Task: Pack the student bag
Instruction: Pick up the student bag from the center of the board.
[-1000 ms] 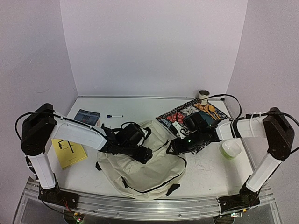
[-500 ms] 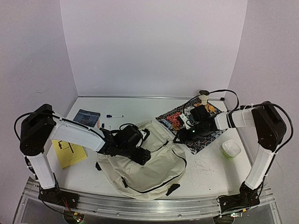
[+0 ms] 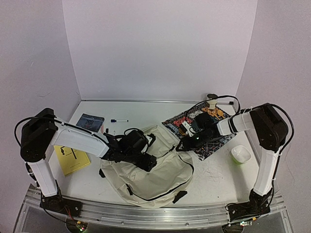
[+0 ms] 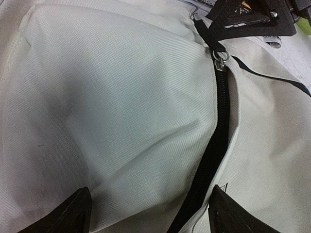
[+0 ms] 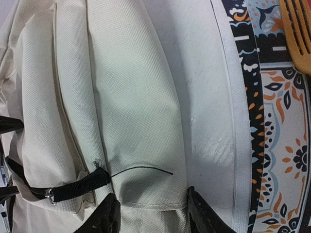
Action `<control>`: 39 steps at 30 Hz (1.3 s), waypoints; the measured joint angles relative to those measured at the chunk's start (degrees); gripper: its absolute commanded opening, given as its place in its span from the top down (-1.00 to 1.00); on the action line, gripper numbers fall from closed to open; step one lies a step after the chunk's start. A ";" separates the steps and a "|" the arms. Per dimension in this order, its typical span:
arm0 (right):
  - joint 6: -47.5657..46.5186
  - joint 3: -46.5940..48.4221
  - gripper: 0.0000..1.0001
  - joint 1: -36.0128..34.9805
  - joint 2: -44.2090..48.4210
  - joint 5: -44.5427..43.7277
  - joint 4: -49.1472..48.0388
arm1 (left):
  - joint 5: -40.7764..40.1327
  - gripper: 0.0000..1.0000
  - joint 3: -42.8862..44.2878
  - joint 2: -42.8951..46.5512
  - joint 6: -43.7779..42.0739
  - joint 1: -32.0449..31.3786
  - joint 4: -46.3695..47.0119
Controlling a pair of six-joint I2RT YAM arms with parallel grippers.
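Note:
The cream student bag [image 3: 155,177] lies flat at the table's centre front. My left gripper [image 3: 148,162] hovers over its upper middle; in the left wrist view its jaws stand wide open over the bag's fabric [image 4: 121,111], with the black zipper [image 4: 214,145] and its metal pull ring [image 4: 221,58] ahead. My right gripper [image 3: 181,145] is at the bag's upper right edge beside the mat. Its fingers [image 5: 104,216] stand partly open on either side of a flat cream fabric band [image 5: 146,160]. A black webbing tab [image 5: 73,187] lies just to the left. The right gripper also shows in the left wrist view [image 4: 248,19].
A colourful patterned mat [image 3: 206,127] lies right of the bag, with a wooden spatula [image 5: 296,34] on it. A green bowl [image 3: 240,154] is at the right, a cup at the back. A yellow booklet [image 3: 72,159], blue book [image 3: 91,121] and marker [image 3: 119,120] lie left.
My right gripper has moved up and back from the bag's middle right to its upper right edge by the mat. The left gripper has hardly moved.

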State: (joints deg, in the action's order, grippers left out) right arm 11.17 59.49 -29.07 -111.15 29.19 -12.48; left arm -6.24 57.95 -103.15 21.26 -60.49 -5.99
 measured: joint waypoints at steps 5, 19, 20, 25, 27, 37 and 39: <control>-0.70 0.25 0.57 0.19 -1.10 1.08 -1.64 | 0.00 -0.68 0.00 0.07 0.04 0.00 -0.03; -0.17 -2.64 1.00 0.27 0.96 3.56 -4.06 | -0.37 -0.69 8.17 1.10 0.01 0.00 -1.38; -0.01 -2.94 1.00 0.27 1.71 3.57 -4.01 | -0.39 -0.69 9.73 0.67 -0.01 0.00 -1.49; 0.42 -3.51 1.00 0.20 5.01 3.63 -3.79 | -0.90 -0.63 16.78 -3.10 -0.29 0.00 -2.04; 0.59 -3.55 1.00 0.12 5.75 3.62 -3.78 | -1.26 -0.55 19.13 -5.19 -0.51 0.00 -2.66; 1.38 -3.53 1.00 -0.12 6.01 3.59 -3.75 | -3.08 0.02 28.57 -14.53 -2.92 0.00 -9.23; 1.59 -3.53 1.00 -0.26 6.01 3.55 -3.75 | -3.39 0.06 30.28 -15.84 -3.35 0.00 -10.39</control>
State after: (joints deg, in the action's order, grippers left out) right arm 12.76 55.96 -29.33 -105.14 32.74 -16.23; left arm -9.63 88.23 -118.99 17.92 -60.49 -16.39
